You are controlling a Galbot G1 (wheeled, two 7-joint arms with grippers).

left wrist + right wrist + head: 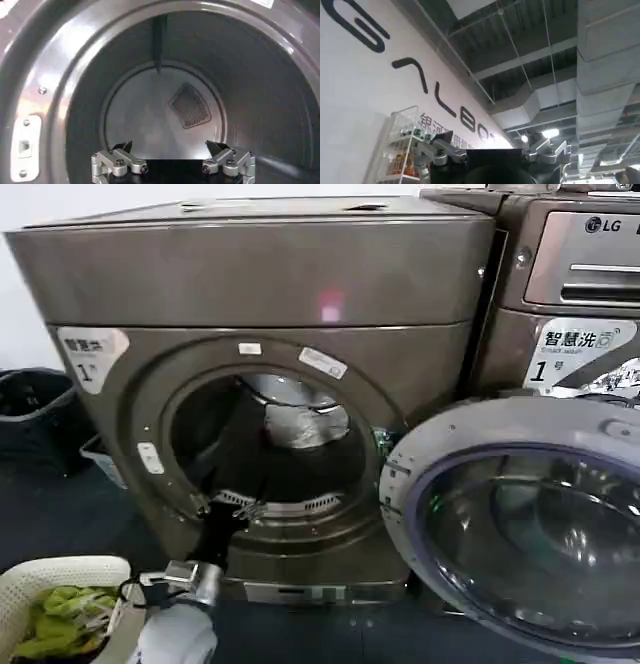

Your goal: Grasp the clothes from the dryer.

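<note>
No clothes show deep beyond left gripper [222, 509].

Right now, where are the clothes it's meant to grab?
In the head view no clothes show inside the dryer, only the drum's shiny metal back wall, at the back right of its round opening, beyond the left pincer at the opening's lower rim.

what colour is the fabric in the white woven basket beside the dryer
Yellow-green fabric pile, seen best in the head view, lower left corner.
</note>
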